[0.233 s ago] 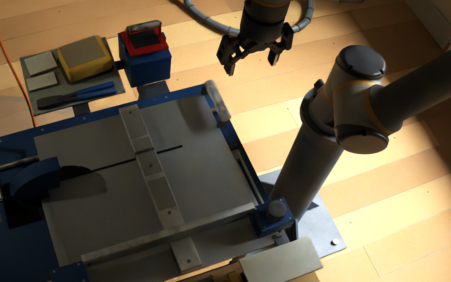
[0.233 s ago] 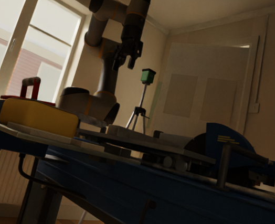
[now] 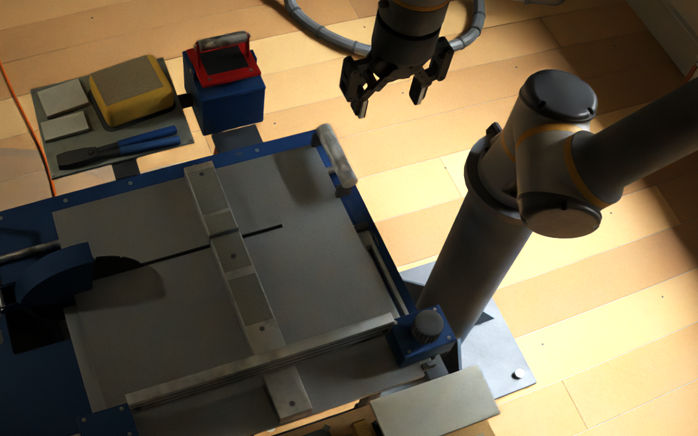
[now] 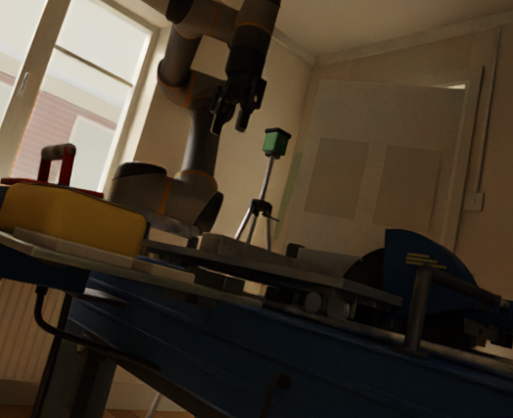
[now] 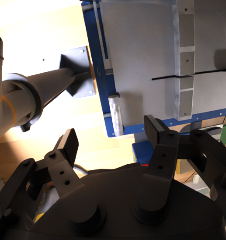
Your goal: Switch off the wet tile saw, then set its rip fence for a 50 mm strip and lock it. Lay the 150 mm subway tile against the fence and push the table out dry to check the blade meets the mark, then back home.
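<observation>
The wet tile saw's grey sliding table (image 3: 221,255) sits in its blue frame, with a cut slot (image 3: 216,244) running across it. The blue blade guard (image 3: 53,274) stands at the table's left end. A grey fence bar (image 3: 235,271) lies across the table. A rail (image 3: 265,360) runs along the near edge to a blue block with a black knob (image 3: 428,325). A grey push handle (image 3: 336,154) sits at the table's far right corner. The blue switch box with a red paddle (image 3: 223,81) stands beyond the frame. A pale tile (image 3: 434,404) lies near the arm's base. My gripper (image 3: 391,100) hangs open and empty, high above the floor to the right of the switch box.
The arm's own column (image 3: 482,249) rises just right of the table. A tray (image 3: 107,116) holds a yellow sponge (image 3: 130,89), two small tiles and blue-handled nippers (image 3: 118,147). A green device on a tripod (image 4: 271,167) stands behind the saw.
</observation>
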Controlling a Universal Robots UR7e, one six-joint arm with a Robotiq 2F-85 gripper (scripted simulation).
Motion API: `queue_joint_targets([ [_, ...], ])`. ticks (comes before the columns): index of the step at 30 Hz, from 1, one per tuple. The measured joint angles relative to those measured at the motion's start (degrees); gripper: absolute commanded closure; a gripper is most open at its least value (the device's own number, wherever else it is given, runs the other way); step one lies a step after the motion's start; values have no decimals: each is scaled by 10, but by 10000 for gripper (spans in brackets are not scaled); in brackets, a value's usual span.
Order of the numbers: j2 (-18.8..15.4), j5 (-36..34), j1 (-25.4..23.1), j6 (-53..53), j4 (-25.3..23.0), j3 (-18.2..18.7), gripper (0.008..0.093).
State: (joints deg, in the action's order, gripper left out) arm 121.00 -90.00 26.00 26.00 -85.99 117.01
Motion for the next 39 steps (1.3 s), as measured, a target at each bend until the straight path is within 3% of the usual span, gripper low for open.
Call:
queue_joint_targets([
  [15,0,0,0,0,0,0,534],
  [39,0,0,0,-4,0,0,534],
])
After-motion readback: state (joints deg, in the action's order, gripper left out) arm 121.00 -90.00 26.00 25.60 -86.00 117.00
